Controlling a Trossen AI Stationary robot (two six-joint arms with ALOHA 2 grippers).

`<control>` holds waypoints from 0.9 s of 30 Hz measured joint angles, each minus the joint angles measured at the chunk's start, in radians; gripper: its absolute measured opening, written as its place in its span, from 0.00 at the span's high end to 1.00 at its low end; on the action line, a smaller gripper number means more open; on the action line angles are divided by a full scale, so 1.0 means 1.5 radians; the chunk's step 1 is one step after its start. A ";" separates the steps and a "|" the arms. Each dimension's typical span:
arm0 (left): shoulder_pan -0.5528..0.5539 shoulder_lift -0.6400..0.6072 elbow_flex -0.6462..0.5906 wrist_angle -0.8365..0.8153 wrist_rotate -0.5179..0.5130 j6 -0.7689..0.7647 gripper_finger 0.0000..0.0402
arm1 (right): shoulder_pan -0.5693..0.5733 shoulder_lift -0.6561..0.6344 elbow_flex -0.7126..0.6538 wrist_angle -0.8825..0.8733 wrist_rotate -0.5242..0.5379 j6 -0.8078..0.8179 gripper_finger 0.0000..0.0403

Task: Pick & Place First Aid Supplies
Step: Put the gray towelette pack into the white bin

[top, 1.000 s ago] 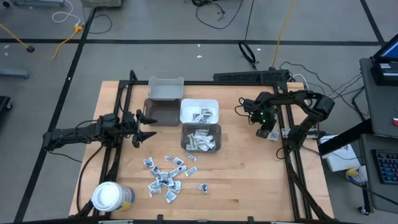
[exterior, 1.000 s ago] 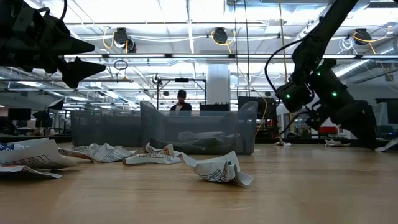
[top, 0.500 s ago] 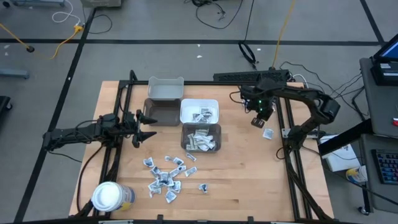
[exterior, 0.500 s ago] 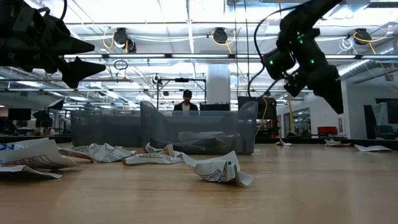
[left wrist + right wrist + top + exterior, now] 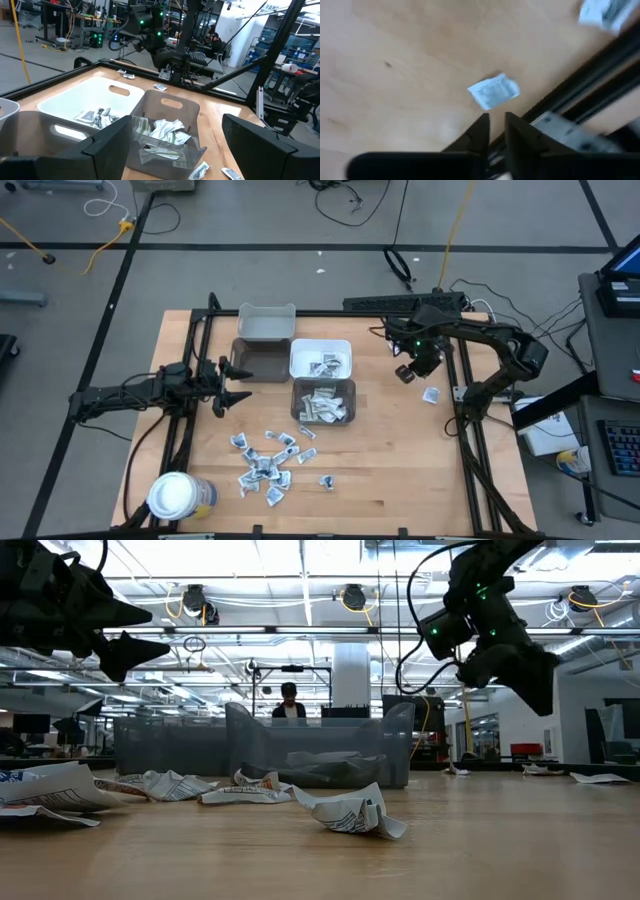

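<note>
Right arm between picks, nothing in its grip.
Right gripper (image 5: 405,373), fingers barely parted, hovers at three o'clock of the white bin (image 5: 320,359); next, a stray packet (image 5: 431,394). Left gripper (image 5: 232,384) waits wide open.

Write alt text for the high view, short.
Overhead: the right gripper hangs over bare wood at the table's right side with a packet lying nearby, while the left gripper waits open beside four bins above scattered packets.
</note>
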 joint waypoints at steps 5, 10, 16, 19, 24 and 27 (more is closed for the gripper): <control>0.000 0.000 0.000 0.000 0.000 0.000 0.23 | 0.000 0.000 0.000 -0.047 0.024 0.263 0.65; 0.000 0.000 0.000 0.000 0.000 0.000 0.23 | 0.010 -0.012 -0.015 -0.046 0.032 0.388 0.52; 0.000 0.000 0.000 0.000 0.000 0.000 0.23 | 0.024 -0.051 -0.105 0.079 0.000 0.480 0.49; 0.000 0.000 0.000 0.000 0.000 0.000 0.23 | 0.026 -0.069 -0.159 0.152 0.001 0.528 0.48; 0.000 0.000 0.000 0.000 0.000 0.000 0.23 | 0.030 -0.087 -0.234 0.210 0.018 0.590 0.48; 0.000 0.000 0.000 0.000 0.000 0.000 0.23 | 0.031 -0.089 -0.275 0.254 0.018 0.618 0.48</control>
